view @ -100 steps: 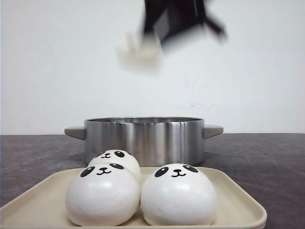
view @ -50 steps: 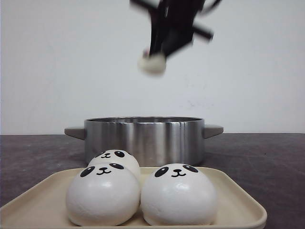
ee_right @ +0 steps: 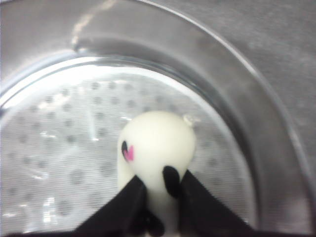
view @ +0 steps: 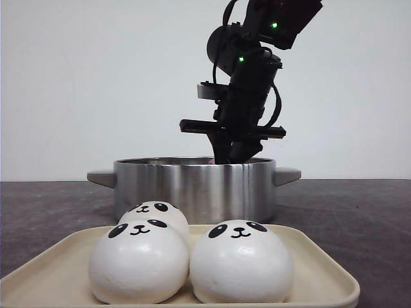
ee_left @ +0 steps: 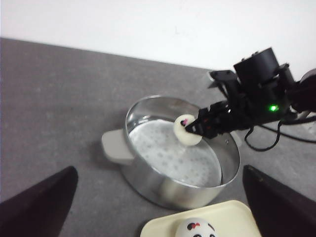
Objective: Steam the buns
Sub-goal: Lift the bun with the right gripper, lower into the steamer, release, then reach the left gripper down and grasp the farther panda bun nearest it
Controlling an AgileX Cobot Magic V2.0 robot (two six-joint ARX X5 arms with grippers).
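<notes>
Three white panda-faced buns lie on a cream tray point(view: 324, 273): front left point(view: 138, 263), front right point(view: 239, 263), and one behind point(view: 154, 213). My right gripper point(view: 230, 153) reaches down into the steel pot point(view: 192, 186), its fingertips hidden behind the rim. In the right wrist view it point(ee_right: 163, 181) is shut on the fourth bun point(ee_right: 158, 140) over the perforated steamer plate point(ee_right: 59, 148). The left wrist view shows this bun point(ee_left: 185, 132) inside the pot point(ee_left: 163, 190). My left gripper point(ee_left: 158, 207) is open and empty, high above the pot and tray.
The pot has two grey handles point(view: 101, 178), point(view: 286, 175) and stands behind the tray on a dark grey table point(view: 51, 212). One bun point(ee_left: 195, 228) and the tray's edge point(ee_left: 232, 215) show in the left wrist view. A white wall is behind.
My right arm has come down from high above the pot, carrying the bun, and its fingers are now inside the pot. The three buns on the tray have not moved.
</notes>
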